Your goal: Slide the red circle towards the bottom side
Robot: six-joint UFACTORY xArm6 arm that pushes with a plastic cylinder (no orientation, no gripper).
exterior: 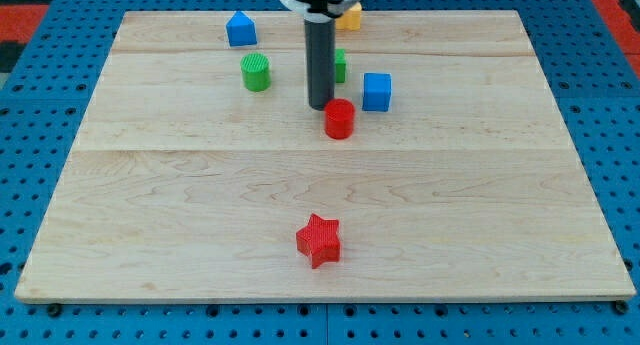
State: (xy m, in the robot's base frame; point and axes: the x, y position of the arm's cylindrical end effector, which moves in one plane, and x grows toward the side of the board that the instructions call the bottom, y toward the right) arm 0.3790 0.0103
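Standing upright, red circle (339, 118) seemingly touches my tip (320, 107).

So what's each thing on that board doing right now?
My tip: down on the board, just above the red circle.
Red circle: upright, mid-board.
Red star: flat, alone near the bottom.
Blue cube: right of the circle.
Green cylinder: upright.
Blue house-shaped block: near the top.
Green block, yellow block: partly hidden by the rod.
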